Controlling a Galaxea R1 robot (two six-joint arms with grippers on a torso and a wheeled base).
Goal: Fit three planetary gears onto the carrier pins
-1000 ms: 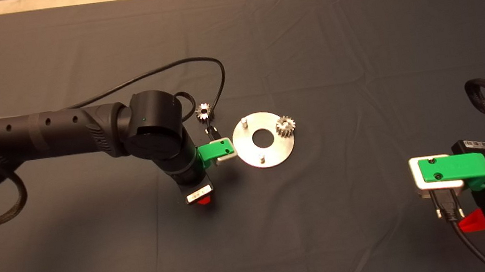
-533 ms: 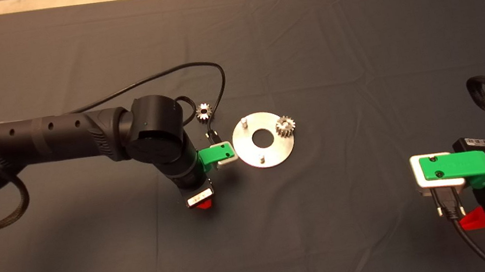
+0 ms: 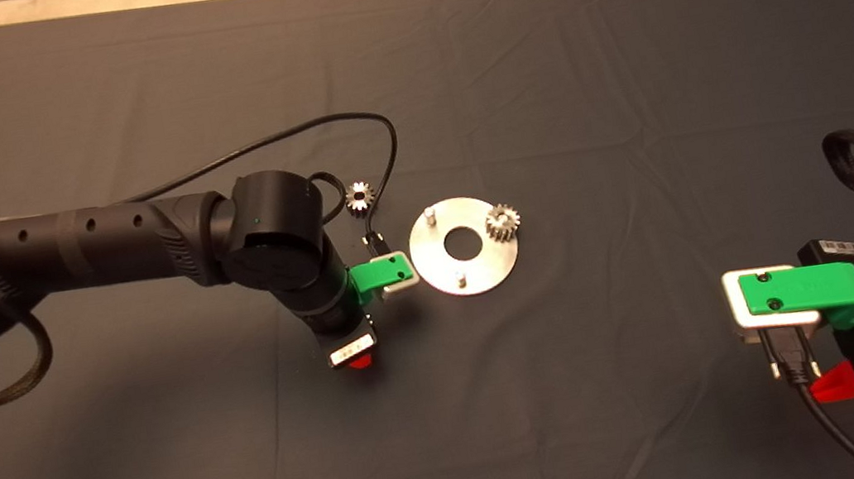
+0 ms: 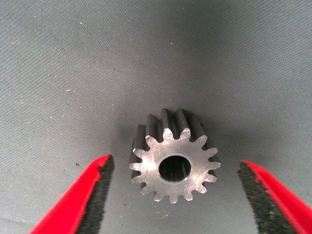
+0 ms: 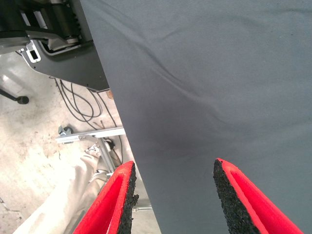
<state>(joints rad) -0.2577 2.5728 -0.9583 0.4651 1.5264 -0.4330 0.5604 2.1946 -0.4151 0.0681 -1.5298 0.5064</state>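
The silver carrier disc (image 3: 485, 262) lies mid-mat with one planetary gear (image 3: 502, 222) seated on its right pin. Two carrier pins (image 3: 429, 212) (image 3: 461, 278) stand bare. A second gear (image 3: 359, 196) lies on the mat to the disc's upper left. My left gripper (image 3: 360, 359) points down at the mat left of the disc. In the left wrist view it (image 4: 174, 164) is open, with a third gear (image 4: 174, 163) lying flat between the fingers (image 4: 92, 187) and untouched by the pads. That gear is hidden under the gripper in the head view.
My right gripper (image 3: 831, 388) waits at the lower right edge, open (image 5: 173, 168) over the mat's border, with floor, cables and a metal frame (image 5: 90, 134) beyond. A black cable (image 3: 311, 128) loops from the left arm near the loose gear.
The left arm has shifted slightly toward the near edge, the gripper staying over the same spot. The right gripper has stayed in about the same place. The disc and its gear are unmoved.
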